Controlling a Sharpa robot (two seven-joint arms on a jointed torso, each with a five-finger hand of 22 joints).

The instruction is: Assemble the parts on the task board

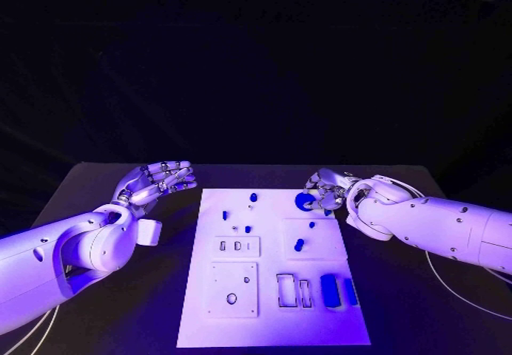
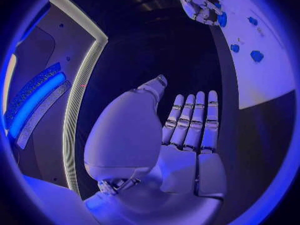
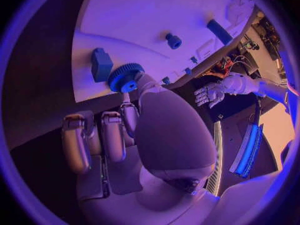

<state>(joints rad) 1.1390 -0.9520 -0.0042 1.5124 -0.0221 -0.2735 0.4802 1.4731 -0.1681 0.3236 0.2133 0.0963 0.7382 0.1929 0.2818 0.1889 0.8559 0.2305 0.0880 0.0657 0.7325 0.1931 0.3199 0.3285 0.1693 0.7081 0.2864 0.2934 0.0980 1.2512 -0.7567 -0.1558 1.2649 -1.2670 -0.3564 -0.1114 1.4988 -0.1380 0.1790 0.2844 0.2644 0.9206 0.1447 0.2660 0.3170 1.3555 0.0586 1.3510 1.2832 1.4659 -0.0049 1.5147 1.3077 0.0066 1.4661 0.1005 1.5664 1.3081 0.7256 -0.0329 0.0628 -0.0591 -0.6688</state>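
The white task board point(image 1: 272, 325) lies in the middle of the table, also seen in the wrist views point(image 2: 265, 82) point(image 3: 150, 15). My right hand point(image 1: 331, 191) point(image 3: 134, 130) is at its far right corner and holds a blue gear point(image 1: 305, 200) point(image 3: 125, 77) at its fingertips, just over the board's edge. A blue block point(image 3: 101, 64) sits right beside the gear. My left hand point(image 1: 160, 181) point(image 2: 187, 130) hovers left of the board, fingers stretched out, holding nothing. Small blue parts point(image 1: 254, 197) point(image 1: 300, 244) lie on the board.
Two upright blue blocks point(image 1: 330, 290) stand at the board's near right, next to rectangular slots point(image 1: 288, 290). A blue peg point(image 3: 173, 40) and a long blue piece point(image 3: 219, 31) are further along the board. Black table point(image 1: 128, 310) surrounds the board on both sides.
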